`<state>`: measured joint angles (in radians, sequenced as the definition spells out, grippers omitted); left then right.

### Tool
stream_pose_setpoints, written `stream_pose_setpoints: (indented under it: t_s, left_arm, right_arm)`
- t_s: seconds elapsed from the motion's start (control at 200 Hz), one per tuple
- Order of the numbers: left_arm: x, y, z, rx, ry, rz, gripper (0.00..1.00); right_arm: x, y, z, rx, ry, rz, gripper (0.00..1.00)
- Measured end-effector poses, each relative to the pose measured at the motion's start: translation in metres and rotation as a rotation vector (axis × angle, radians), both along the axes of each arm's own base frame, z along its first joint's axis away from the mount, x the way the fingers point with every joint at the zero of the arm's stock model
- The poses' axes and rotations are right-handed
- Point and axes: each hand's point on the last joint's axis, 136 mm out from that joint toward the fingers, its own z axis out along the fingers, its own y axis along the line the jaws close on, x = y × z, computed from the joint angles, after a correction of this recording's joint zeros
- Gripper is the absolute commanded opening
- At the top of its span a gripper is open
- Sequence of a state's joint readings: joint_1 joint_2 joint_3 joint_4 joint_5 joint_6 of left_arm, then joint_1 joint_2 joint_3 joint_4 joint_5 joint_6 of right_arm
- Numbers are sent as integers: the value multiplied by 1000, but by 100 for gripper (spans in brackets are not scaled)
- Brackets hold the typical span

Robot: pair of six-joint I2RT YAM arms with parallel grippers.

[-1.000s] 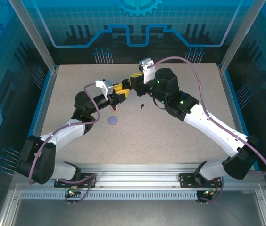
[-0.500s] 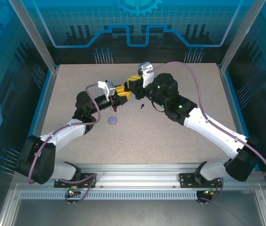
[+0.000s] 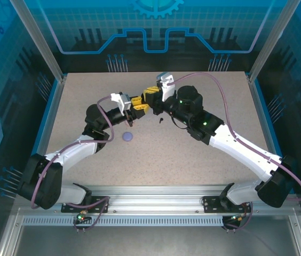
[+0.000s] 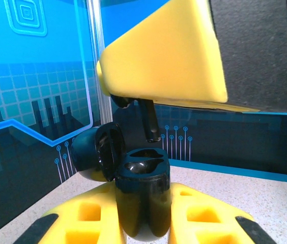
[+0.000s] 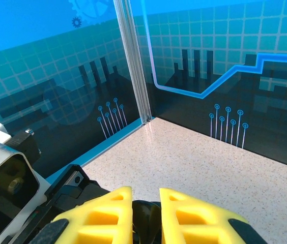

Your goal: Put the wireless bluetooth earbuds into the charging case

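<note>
Currently held, left gripper (image 4: 143,226): the yellow fingers (image 4: 90,218) are closed nearly all the way and clamp the black charging case (image 4: 142,195) from both sides, near its lower half.
Currently held, right gripper (image 5: 146,206): the fingers are almost together, with a dark item pinched in the narrow gap between them. In the left wrist view this item reads as a black earbud (image 4: 148,119).
Case attitude: upright between the left fingers, with its opening facing up.
Lid (image 4: 95,152): swung open and hanging to the left of the case body, its hollow side turned toward the opening.
Case interior: two dark moulded wells are visible at the rim; whether either is occupied cannot be told.
Earbud position: directly above the open case, stem pointing down, with the tip just above the rim and not touching it. The head of the earbud sits under the right gripper's yellow finger (image 4: 164,66).
Gripper relation: in the top external view the two grippers meet tip to tip above the far middle of the table (image 3: 204,170), left (image 3: 138,107) below right (image 3: 151,96).
Lilac round case (image 3: 127,137): lies flat on the table, near the left arm and apart from both grippers.
Small dark object (image 3: 161,119): rests on the table beneath the right arm; too small to identify.
</note>
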<state>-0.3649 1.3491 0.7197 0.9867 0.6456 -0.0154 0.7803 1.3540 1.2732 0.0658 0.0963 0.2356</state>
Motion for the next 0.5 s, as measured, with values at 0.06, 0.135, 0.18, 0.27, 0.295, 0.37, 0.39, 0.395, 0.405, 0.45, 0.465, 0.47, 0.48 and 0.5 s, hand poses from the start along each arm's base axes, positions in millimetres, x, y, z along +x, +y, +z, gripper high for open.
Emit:
stream_pose_setpoints:
  t_s: [0.06,0.135,0.18,0.27,0.295,0.37,0.39,0.395,0.405,0.45,0.465,0.47,0.48,0.5]
  left_arm:
    - [-1,0,2,-1,-4,0,0]
    - [-2,1,4,0,-17,2,0]
    - [-3,1,5,0,-24,3,0]
    - [-4,2,7,1,-34,4,0]
    - [-4,2,7,1,-35,4,0]
    - [-4,2,7,2,-30,4,0]
    - [-4,2,6,3,-30,4,0]
    - [-4,2,6,3,-30,4,0]
    - [-4,2,6,3,-30,4,0]
    - [-4,1,6,3,-27,4,0]
    - [-4,1,6,3,-27,4,0]
    - [-4,1,6,4,-28,4,0]
    - [-4,1,6,4,-28,4,0]
    - [-4,1,6,4,-27,4,0]
  right_arm:
    - [0,0,1,3,-1,0,16]
    - [0,0,1,5,0,0,15]
    - [0,0,1,6,1,0,15]
    - [0,0,-2,6,5,-1,15]
    - [0,0,-3,6,5,-1,15]
    - [1,0,-4,8,6,-1,15]
    - [1,0,-4,8,6,-1,15]
    - [1,0,-4,8,7,-1,15]
    - [1,0,-4,8,7,-1,15]
    - [1,0,-4,8,7,-1,15]
    - [1,0,-4,8,7,-1,15]
    - [1,0,-5,8,7,-1,15]
    - [1,0,-5,8,7,-1,15]
    - [1,0,-5,8,7,-1,15]
